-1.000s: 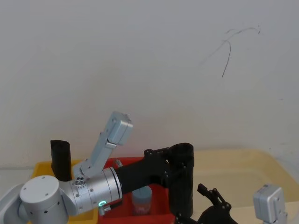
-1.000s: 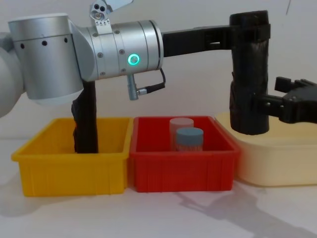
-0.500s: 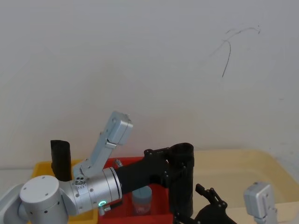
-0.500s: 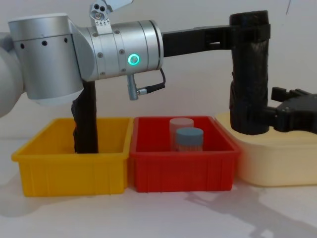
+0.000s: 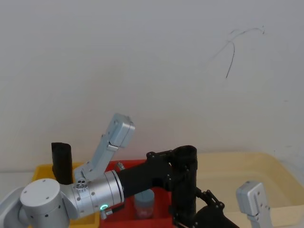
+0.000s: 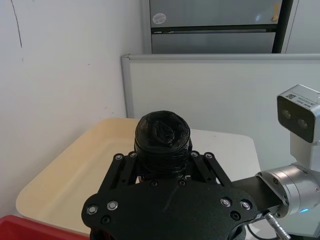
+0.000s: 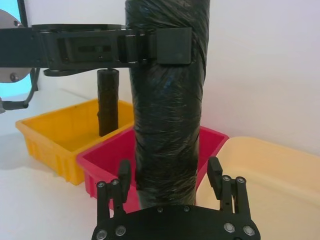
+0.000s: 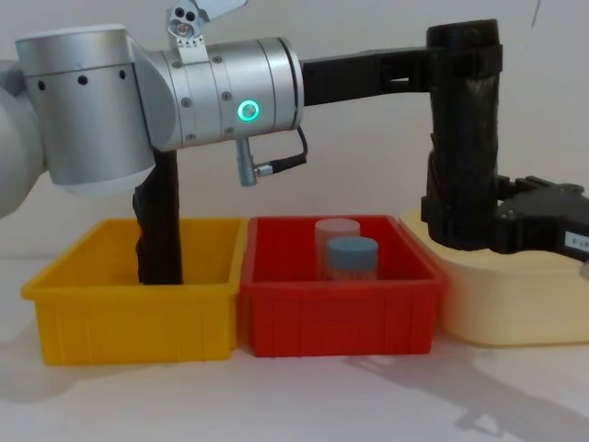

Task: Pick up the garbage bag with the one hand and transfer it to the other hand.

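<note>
The garbage bag, a thick black crinkled roll, hangs upright above the near edge of the cream tray. My left gripper, on the arm with the green ring, is shut on it near its top. My right gripper has come in from the right and stands open around the roll's lower part. In the right wrist view its fingers flank the bag with small gaps on each side. The left wrist view looks down on the roll's top between the left gripper's fingers.
A yellow bin at the left holds a slimmer black upright roll. A red bin in the middle holds two capped cups. The wall stands close behind.
My right gripper has moved left toward the bag until its open fingers flank the lower part. The left arm and the bag have stayed still.
</note>
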